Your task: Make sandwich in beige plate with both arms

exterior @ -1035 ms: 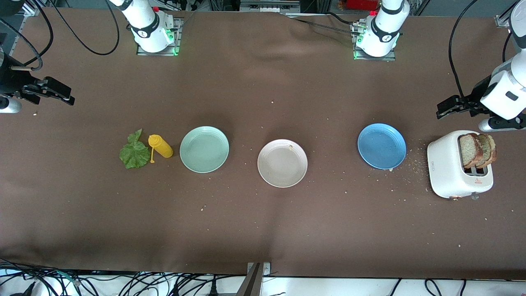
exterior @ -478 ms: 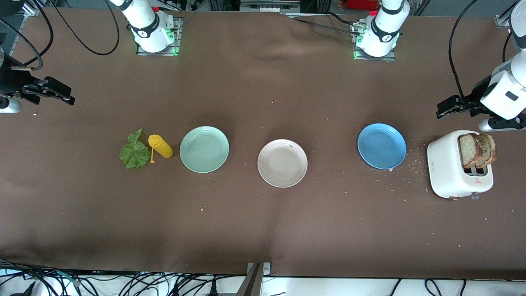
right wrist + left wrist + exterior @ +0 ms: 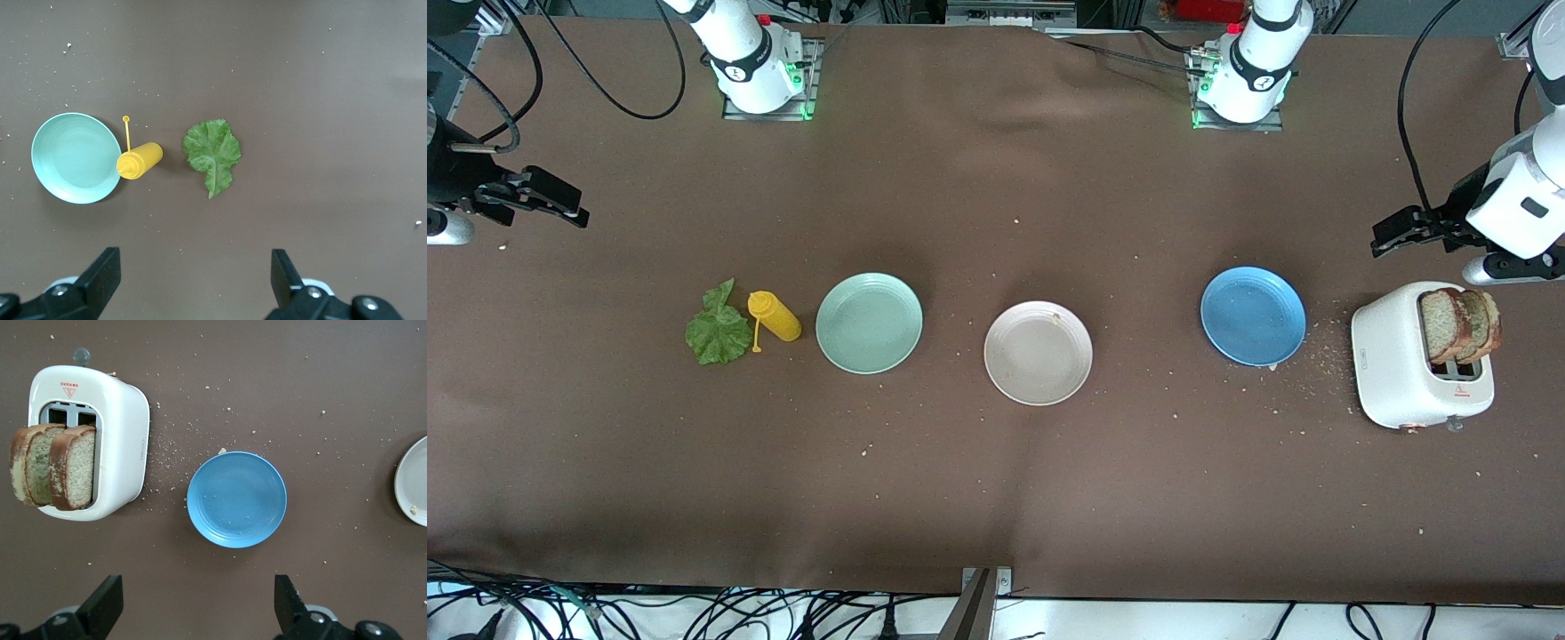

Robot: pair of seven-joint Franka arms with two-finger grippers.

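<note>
bread slices (image 3: pixel 1460 324) stood in toaster (image 3: pixel 1396 369); beige plate (image 3: pixel 1038 353) mid-frame; my left gripper (image 3: pixel 1385 238) and right gripper (image 3: pixel 574 215) waited, fingers apart.

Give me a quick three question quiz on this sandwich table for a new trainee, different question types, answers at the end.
1. True or false: the beige plate already holds bread.
2. Where are the bread slices? A) blue plate B) toaster C) green plate
3. Fill in: the lettuce lies beside the yellow ____.

Key: 1 false, the plate holds no bread. 2 B. 3 bottle.

Both the left gripper and right gripper are open, waiting at their ends of the table.
</note>
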